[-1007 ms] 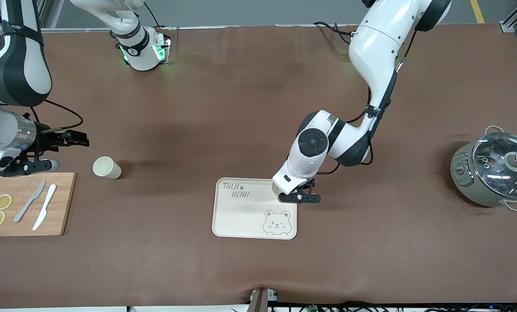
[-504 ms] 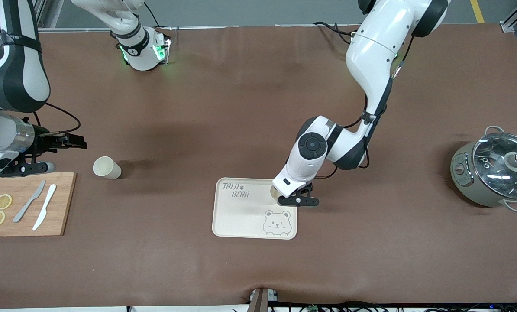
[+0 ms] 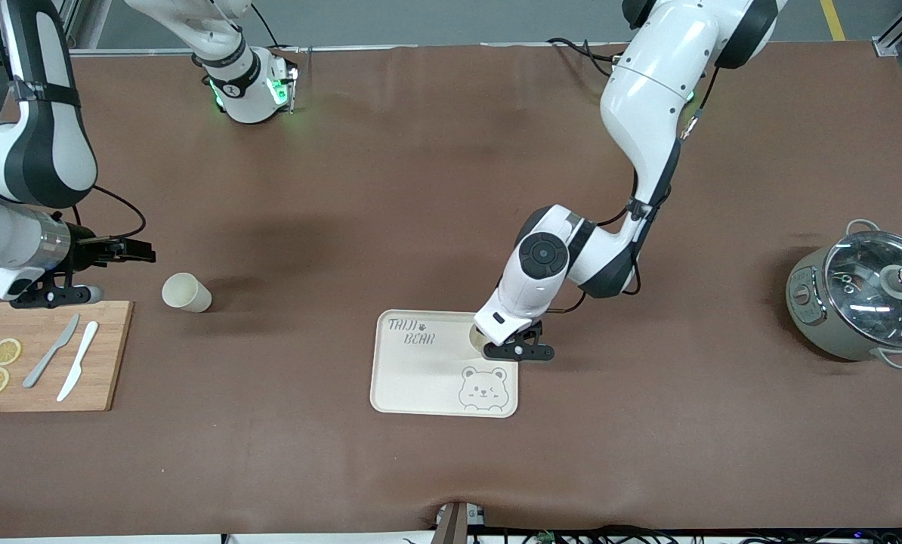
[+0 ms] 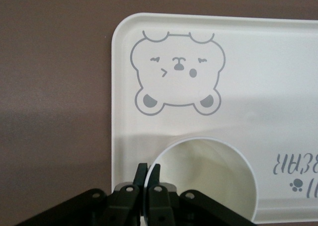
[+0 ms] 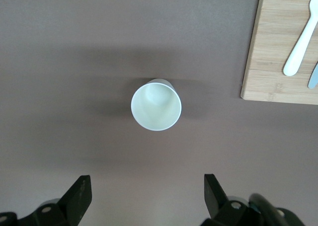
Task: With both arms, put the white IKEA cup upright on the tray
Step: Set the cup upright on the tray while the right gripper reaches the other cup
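Note:
The cream tray [image 3: 421, 378] with the bear drawing lies near the table's middle and fills much of the right part of the left wrist view [image 4: 278, 77]. My left gripper [image 3: 505, 349] is shut on the rim of a white cup [image 3: 479, 338], one finger inside and one outside. The cup is mouth up at the tray's corner near the bear; the left wrist view shows the gripper [image 4: 148, 169] and the cup [image 4: 208, 176]. I cannot tell if the cup touches the tray. A second white cup [image 3: 186, 292] is on the table. My right gripper [image 3: 130, 249] is open beside it, apart from it [image 5: 146, 186]; the cup's mouth faces the wrist camera [image 5: 156, 105].
A wooden cutting board [image 3: 43, 355] with two knives and lemon slices lies at the right arm's end, also seen in the right wrist view [image 5: 278, 47]. A grey pot with a glass lid [image 3: 859, 302] stands at the left arm's end.
My left gripper has shifted slightly inward over the tray's corner with the cup. My right arm's upper links have swung, and its gripper has shifted only a little.

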`<state>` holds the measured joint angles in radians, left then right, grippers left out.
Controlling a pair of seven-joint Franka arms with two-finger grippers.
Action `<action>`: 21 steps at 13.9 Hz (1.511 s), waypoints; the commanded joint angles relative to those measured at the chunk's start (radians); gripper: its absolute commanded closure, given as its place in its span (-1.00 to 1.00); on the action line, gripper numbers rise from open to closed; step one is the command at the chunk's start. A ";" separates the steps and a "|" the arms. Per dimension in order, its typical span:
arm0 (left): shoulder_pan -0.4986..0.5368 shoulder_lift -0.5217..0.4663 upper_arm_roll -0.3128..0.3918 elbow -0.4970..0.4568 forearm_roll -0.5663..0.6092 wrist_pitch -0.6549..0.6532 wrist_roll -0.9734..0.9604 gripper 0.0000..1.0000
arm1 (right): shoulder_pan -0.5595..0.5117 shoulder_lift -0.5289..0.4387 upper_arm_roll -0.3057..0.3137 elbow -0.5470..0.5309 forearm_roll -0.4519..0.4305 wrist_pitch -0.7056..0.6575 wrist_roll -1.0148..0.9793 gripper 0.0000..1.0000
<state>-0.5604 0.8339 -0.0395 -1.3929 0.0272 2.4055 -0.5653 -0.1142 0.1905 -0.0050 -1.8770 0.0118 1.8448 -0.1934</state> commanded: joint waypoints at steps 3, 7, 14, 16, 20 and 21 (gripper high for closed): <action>-0.018 0.014 0.010 0.023 0.022 0.026 -0.035 1.00 | -0.037 -0.002 0.010 -0.065 -0.006 0.109 -0.014 -1.00; -0.018 0.022 0.013 0.023 0.025 0.047 -0.027 0.23 | -0.050 0.015 0.011 -0.093 -0.006 0.185 -0.014 -1.00; -0.024 0.021 0.016 0.020 0.026 0.067 -0.030 -1.00 | -0.050 0.075 0.011 -0.097 -0.006 0.243 -0.014 -0.90; -0.024 0.008 0.015 0.020 0.026 0.061 -0.030 -1.00 | -0.053 0.096 0.011 -0.099 -0.006 0.275 -0.014 -0.76; -0.012 -0.033 0.018 0.017 0.060 -0.018 -0.019 -1.00 | -0.058 0.125 0.011 -0.143 -0.006 0.369 -0.015 -0.76; -0.006 -0.045 0.018 0.017 0.080 -0.054 -0.010 -1.00 | -0.058 0.129 0.010 -0.165 -0.006 0.405 -0.015 -0.71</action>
<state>-0.5675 0.8316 -0.0323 -1.3701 0.0571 2.4230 -0.5711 -0.1514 0.3140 -0.0069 -2.0051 0.0118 2.1947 -0.1984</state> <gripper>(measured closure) 0.000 0.115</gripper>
